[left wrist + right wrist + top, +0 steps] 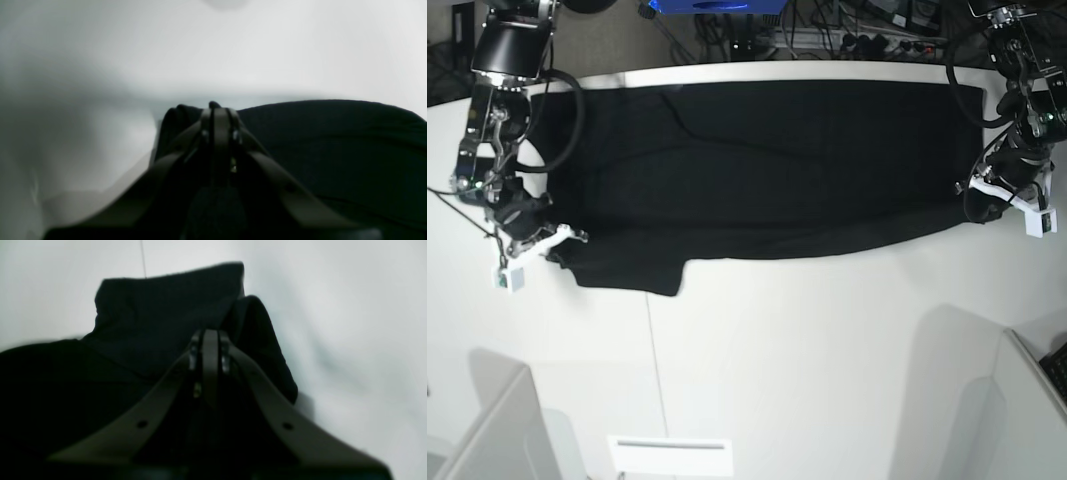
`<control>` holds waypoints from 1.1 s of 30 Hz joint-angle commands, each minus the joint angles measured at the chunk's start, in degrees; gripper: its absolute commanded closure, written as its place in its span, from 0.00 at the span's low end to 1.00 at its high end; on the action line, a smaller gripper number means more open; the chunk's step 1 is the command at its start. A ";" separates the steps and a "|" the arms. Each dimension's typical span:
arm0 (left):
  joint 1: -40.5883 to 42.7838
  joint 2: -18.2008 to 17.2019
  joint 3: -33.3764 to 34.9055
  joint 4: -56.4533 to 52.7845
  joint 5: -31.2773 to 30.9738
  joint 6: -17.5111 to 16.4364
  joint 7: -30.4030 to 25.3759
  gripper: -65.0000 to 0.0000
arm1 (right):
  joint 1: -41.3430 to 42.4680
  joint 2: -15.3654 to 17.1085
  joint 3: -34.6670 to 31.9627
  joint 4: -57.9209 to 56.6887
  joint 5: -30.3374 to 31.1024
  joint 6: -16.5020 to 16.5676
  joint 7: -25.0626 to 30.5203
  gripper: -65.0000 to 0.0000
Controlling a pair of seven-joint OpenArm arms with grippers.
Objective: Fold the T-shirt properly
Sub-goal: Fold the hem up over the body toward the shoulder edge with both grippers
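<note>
Altogether one T-shirt [757, 170], two grippers and one white desk [827, 350] are in view. Nearest the camera in the base view, the front half of the desk lies bare and bright, with a thin seam running back from the front edge toward the cloth; two pale upright panels [497, 430] stand at the front corners, and a small white slotted block [670, 456] sits at the front edge.

Farther back, the black T-shirt lies with its far part on the desk's far half and its near edge held up off the desk between the two grippers, reaching almost from side edge to side edge, with one sleeve hanging forward near the desk's left side as seen from the base view. The plain side is up.

At that sleeve end, the right gripper [549, 250] has its fingers pinched tight on a raised fold of the T-shirt, as the right wrist view shows [210, 336]. At the opposite end, the left gripper [975, 192] is likewise clamped on a bunched edge of cloth [218, 111]. Beside each gripper a narrow strip of bare desk remains toward the side edge.

Beyond the desk's far edge lie dark cables [827, 35] and a blue box [712, 6] on the floor.
</note>
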 commanded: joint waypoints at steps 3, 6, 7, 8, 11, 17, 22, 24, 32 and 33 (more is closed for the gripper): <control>1.09 -1.17 -1.14 1.15 -0.54 -0.16 -1.30 1.00 | -0.58 0.53 3.94 3.10 0.90 0.07 0.97 1.00; 2.15 -1.08 -4.13 1.15 -2.74 -2.36 -1.30 1.00 | -0.85 0.45 6.58 4.60 0.90 0.07 -2.90 1.00; 2.94 -1.17 -5.27 1.15 -4.58 -4.03 -1.30 1.00 | -0.93 0.36 7.55 5.12 0.90 0.07 -4.22 1.00; 3.64 -1.17 -6.41 1.15 -6.34 -4.91 -1.30 1.00 | -0.93 0.36 8.16 5.39 0.90 0.07 -5.36 1.00; 5.14 -1.26 -7.64 1.15 -8.80 -5.00 -1.30 1.00 | -0.93 0.27 9.31 5.47 0.90 0.07 -7.47 1.00; 6.98 -1.26 -7.82 1.15 -8.72 -5.17 -1.30 1.00 | -2.96 -0.70 11.59 9.43 0.98 0.07 -9.76 1.00; 7.69 -1.35 -7.91 1.15 -8.63 -5.17 -1.30 1.00 | -4.36 -2.81 15.11 14.53 0.98 0.07 -14.68 1.00; 7.69 -1.35 -7.91 1.15 -8.63 -5.17 -1.30 1.00 | -4.98 -3.51 16.34 15.41 0.98 0.07 -16.17 1.00; 8.65 -2.93 -7.99 1.33 -8.63 -5.17 -1.30 1.00 | -8.67 -5.01 20.56 18.57 4.85 0.25 -19.07 1.00; 8.65 -3.02 -7.99 1.59 -8.63 -5.17 -1.30 1.00 | -9.11 -5.01 20.91 18.75 6.35 0.25 -19.16 1.00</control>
